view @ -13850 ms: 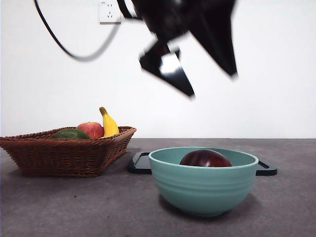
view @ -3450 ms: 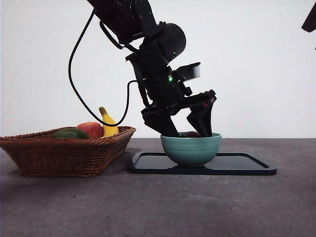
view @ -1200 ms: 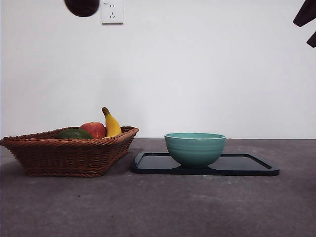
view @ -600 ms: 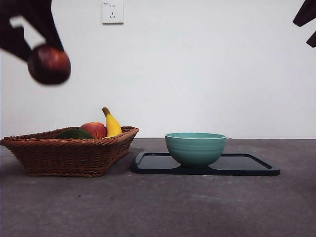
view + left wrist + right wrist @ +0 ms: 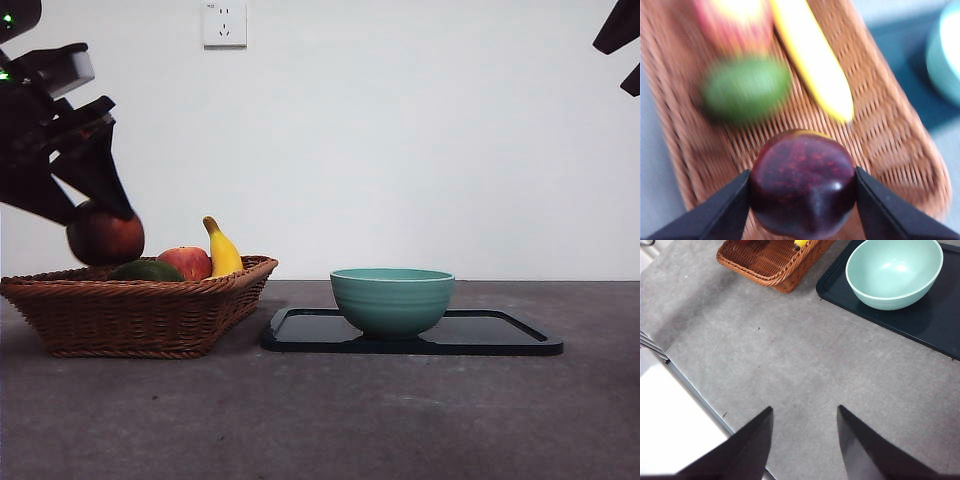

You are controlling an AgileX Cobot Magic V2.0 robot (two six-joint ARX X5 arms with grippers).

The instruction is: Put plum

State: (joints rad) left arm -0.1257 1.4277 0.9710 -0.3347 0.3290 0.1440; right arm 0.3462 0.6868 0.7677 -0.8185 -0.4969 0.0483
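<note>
Left gripper [image 5: 802,192] clamped on the glossy dark maroon plum [image 5: 803,182], held above the brown woven wicker basket [image 5: 130,310], near its left end. Beneath, blurred, probably a green fruit [image 5: 746,89], a yellow banana [image 5: 812,57] and a red-yellow apple [image 5: 735,22]. Right gripper [image 5: 804,432] parted, high over the grey table [image 5: 790,370].

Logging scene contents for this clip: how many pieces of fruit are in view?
4. The plum is held by the left gripper above the wicker basket; the apple, banana and green fruit lie inside. More could be hidden.
</note>
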